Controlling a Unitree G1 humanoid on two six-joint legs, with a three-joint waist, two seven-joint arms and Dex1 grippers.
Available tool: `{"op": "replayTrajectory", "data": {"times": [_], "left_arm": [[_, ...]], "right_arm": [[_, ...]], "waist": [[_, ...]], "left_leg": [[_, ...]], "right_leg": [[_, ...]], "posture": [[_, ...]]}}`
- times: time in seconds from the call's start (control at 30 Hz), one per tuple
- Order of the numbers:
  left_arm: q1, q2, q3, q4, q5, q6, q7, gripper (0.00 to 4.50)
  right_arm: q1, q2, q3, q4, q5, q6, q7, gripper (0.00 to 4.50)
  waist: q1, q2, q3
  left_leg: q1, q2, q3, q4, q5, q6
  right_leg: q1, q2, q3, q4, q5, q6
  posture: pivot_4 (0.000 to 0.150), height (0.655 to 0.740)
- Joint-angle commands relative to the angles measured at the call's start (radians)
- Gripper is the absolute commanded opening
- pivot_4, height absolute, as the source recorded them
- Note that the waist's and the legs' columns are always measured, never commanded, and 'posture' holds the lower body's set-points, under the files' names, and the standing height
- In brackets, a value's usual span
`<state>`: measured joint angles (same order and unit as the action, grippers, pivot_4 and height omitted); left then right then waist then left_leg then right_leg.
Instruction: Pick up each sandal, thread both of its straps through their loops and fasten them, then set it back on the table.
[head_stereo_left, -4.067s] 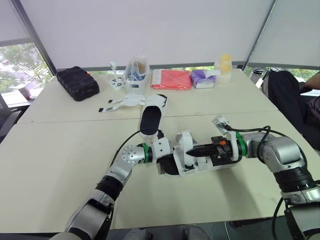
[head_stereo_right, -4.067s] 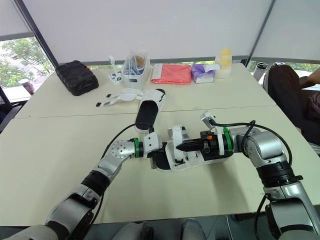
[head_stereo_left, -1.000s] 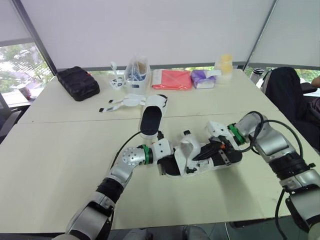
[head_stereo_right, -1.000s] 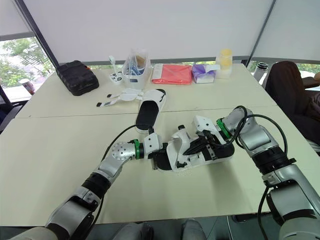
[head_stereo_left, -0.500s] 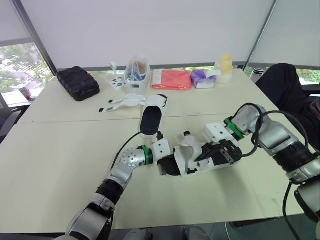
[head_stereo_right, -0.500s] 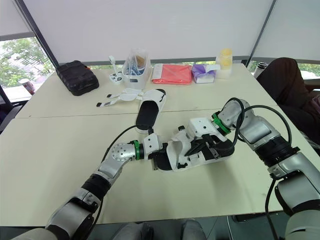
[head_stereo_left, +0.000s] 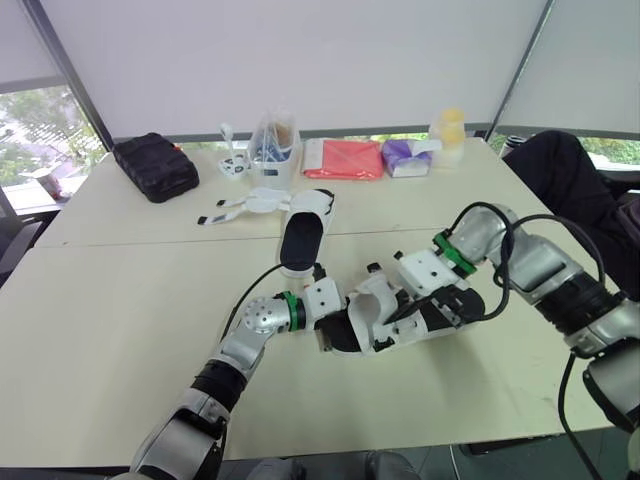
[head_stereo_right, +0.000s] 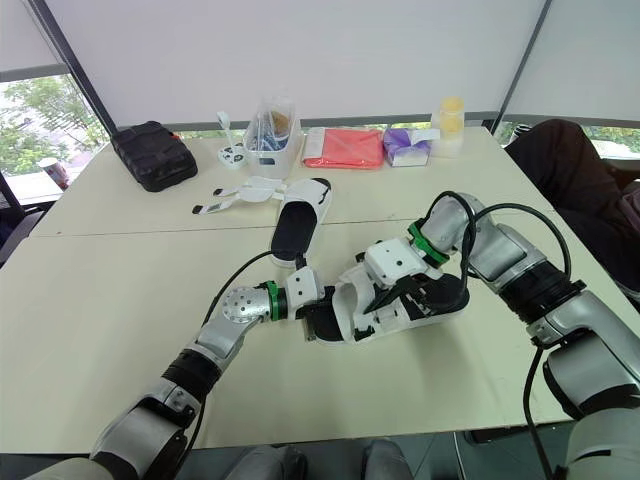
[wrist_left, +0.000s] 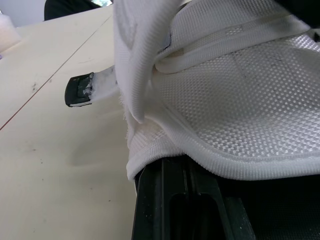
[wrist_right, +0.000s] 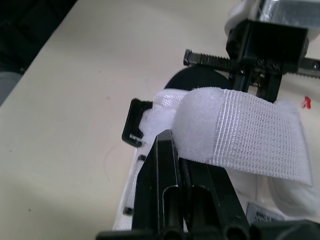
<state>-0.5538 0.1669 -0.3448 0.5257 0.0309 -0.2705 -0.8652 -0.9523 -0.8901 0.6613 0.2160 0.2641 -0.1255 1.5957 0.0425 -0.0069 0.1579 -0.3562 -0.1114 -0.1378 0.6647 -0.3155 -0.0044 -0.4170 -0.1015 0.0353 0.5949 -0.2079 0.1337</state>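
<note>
Sandal (head_stereo_left: 395, 328) at the table's (head_stereo_left: 120, 300) middle, left gripper (head_stereo_left: 328, 337) clamped on its end. Right gripper (head_stereo_left: 408, 310) pinches the white strap (wrist_right: 240, 132) tight. I'd advise keeping the strap flat and steering its tip squarely into the black loop (wrist_right: 132, 130).

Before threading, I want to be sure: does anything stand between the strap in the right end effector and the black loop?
Nothing visible does. The strap curls beside the loop, with only sandal fabric between.
</note>
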Motion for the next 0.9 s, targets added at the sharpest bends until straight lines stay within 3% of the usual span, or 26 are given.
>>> {"op": "replayTrajectory", "data": {"times": [0.03, 0.33, 0.73, 0.9], "left_arm": [[0.039, -0.007, -0.032, 0.056, 0.040, 0.056, 0.013, 0.00], [0.041, -0.009, -0.031, 0.060, 0.042, 0.054, 0.008, 0.00], [0.040, -0.015, -0.029, 0.067, 0.043, 0.053, 0.012, 0.00], [0.036, -0.017, -0.027, 0.074, 0.041, 0.053, 0.014, 0.00]], "right_arm": [[0.034, 0.018, 0.017, -0.056, 0.043, 0.035, 0.019, 0.02], [-0.001, -0.096, 0.100, -0.024, -0.033, -0.059, 0.019, 0.02], [-0.099, -0.082, 0.143, 0.082, -0.082, -0.181, 0.019, 0.02], [-0.097, -0.082, 0.169, 0.000, -0.013, -0.158, 0.019, 0.02]], "waist": [[0.000, 0.000, 0.000], [0.004, 0.001, -0.001], [0.015, 0.001, -0.001], [0.019, 0.001, -0.001]], "left_leg": [[0.000, 0.000, 0.000, 0.000, 0.000, 0.000], [0.000, 0.000, 0.000, 0.000, 0.000, 0.000], [0.000, -0.001, 0.000, 0.000, 0.000, 0.001], [0.000, -0.001, 0.000, 0.000, 0.000, 0.000]], "right_leg": [[0.000, 0.000, 0.000, 0.000, 0.000, 0.000], [0.001, 0.000, 0.000, 0.000, 0.000, 0.000], [0.000, -0.001, 0.000, -0.001, 0.000, 0.000], [0.000, -0.001, 0.000, 0.000, 0.000, 0.000]], "posture": [[0.150, 0.7400], [0.150, 0.7400], [0.150, 0.7400], [0.150, 0.7400]]}}
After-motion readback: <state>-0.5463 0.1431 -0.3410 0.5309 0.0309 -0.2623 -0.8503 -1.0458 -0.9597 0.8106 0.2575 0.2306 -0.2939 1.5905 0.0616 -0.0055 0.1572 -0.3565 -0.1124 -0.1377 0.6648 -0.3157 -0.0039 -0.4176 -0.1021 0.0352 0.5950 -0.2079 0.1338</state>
